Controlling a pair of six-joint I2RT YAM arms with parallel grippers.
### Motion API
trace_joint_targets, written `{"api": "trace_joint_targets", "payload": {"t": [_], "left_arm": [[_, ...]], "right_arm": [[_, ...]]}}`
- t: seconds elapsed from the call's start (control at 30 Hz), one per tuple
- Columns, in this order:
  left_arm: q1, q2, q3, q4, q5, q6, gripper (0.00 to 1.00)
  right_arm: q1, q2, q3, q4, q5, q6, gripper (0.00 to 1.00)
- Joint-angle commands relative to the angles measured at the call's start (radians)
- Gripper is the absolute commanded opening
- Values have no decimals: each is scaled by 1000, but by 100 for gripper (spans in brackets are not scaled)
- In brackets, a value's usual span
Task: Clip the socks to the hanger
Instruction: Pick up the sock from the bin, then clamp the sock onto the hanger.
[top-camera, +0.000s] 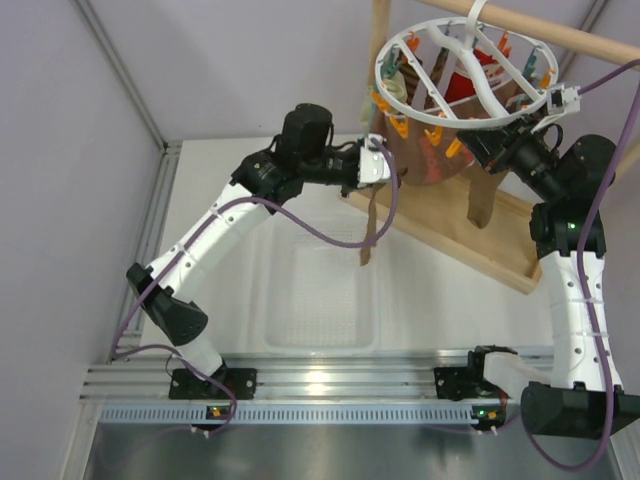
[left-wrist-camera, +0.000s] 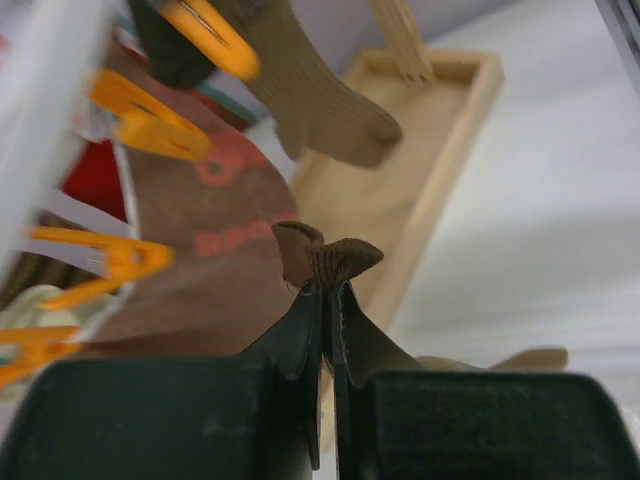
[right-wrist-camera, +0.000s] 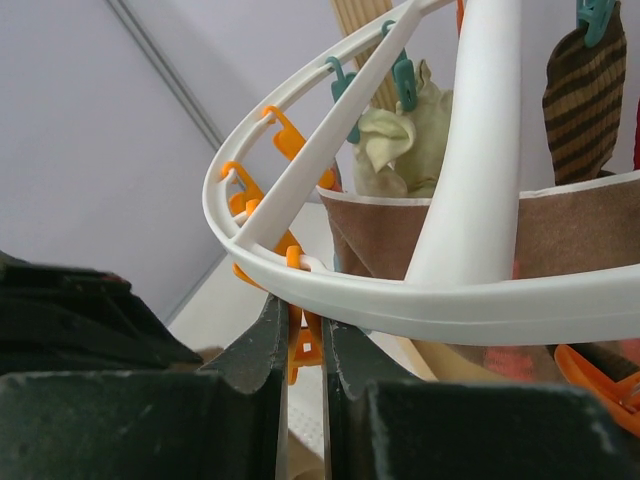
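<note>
The white ring hanger (top-camera: 470, 85) hangs from the rod at the top right, rimmed with orange and teal pegs. My left gripper (top-camera: 378, 162) is at its near-left rim, shut on the bunched top of a dark brown sock (left-wrist-camera: 325, 258), which dangles down below it (top-camera: 368, 235). My right gripper (right-wrist-camera: 305, 305) sits under the ring (right-wrist-camera: 420, 305) with its fingers shut on an orange peg (right-wrist-camera: 306, 345); in the top view it is at the ring's near side (top-camera: 470, 140). A tan sock (left-wrist-camera: 320, 100) hangs from an orange peg (left-wrist-camera: 205, 35). A striped brown sock (right-wrist-camera: 585, 90) hangs from a teal peg.
A reddish-brown printed cloth (left-wrist-camera: 220, 230) hangs inside the ring, with a pale cloth (right-wrist-camera: 400, 150) beside it. The wooden frame's base (top-camera: 480, 240) lies under the hanger and its rod (top-camera: 570, 38) runs above. A clear plastic tray (top-camera: 320, 300) sits on the table between the arms.
</note>
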Motion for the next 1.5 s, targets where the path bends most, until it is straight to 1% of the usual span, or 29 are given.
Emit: {"api": "trace_joint_targets", "payload": {"t": [0.0, 0.03, 0.07, 0.1, 0.13, 0.23, 0.27, 0.3, 0.33, 0.4, 0.43, 0.47, 0.5, 0.53, 0.57, 0.6, 0.63, 0.67, 0.7, 0.73, 0.8, 0.83, 1.03, 1.47], "left_arm": [[0, 11, 134, 297, 2, -276, 0], [-2, 13, 134, 412, -7, -322, 0], [0, 13, 133, 461, -21, -411, 0], [-5, 8, 122, 511, -33, -448, 0], [-9, 6, 114, 566, -41, -475, 0], [-48, -18, 15, 640, -99, -505, 0], [-62, -32, -31, 729, -128, -496, 0], [-95, -64, -142, 774, -173, -484, 0], [-112, -78, -195, 826, -264, -473, 0], [-161, -96, -315, 938, -357, -446, 0], [-180, -95, -343, 969, -406, -440, 0], [-195, -95, -366, 997, -525, -435, 0], [-224, -87, -398, 1061, -570, -421, 0], [-235, -84, -416, 1103, -617, -407, 0], [-247, -78, -433, 1158, -695, -377, 0], [-270, -67, -458, 1243, -727, -355, 0], [-282, -58, -466, 1291, -753, -332, 0], [-313, -47, -470, 1330, -823, -288, 0], [-328, -20, -466, 1365, -860, -268, 0], [-342, -8, -463, 1444, -895, -245, 0], [-368, 34, -455, 1518, -976, -193, 0], [-373, 43, -453, 1551, -978, -182, 0], [-373, 55, -453, 1551, -920, -180, 0], [-364, 101, -460, 1520, -922, -188, 0]], "right_arm": [[4, 5, 27, 76, 30, 33, 0], [4, 6, 30, 79, 34, 36, 0], [4, 9, 35, 77, 37, 43, 0], [2, 9, 35, 80, 37, 46, 0], [2, 11, 35, 83, 42, 53, 0], [2, 9, 29, 111, 57, 85, 0], [4, 12, 26, 120, 60, 93, 0], [2, 12, 24, 123, 65, 102, 0], [2, 15, 26, 126, 63, 112, 0], [2, 18, 29, 148, 62, 138, 0], [2, 18, 29, 154, 60, 148, 0], [1, 18, 29, 158, 62, 167, 0], [2, 20, 32, 162, 62, 171, 0], [2, 22, 34, 162, 62, 175, 0], [2, 18, 35, 163, 63, 182, 0], [2, 20, 34, 163, 66, 187, 0], [2, 22, 34, 163, 68, 190, 0], [2, 20, 32, 163, 68, 193, 0], [2, 20, 30, 162, 73, 191, 0], [2, 20, 30, 159, 74, 191, 0], [4, 18, 24, 152, 80, 190, 0], [2, 18, 20, 151, 79, 185, 0], [2, 12, 9, 149, 79, 175, 0], [1, 15, 21, 157, 80, 167, 0]]}}
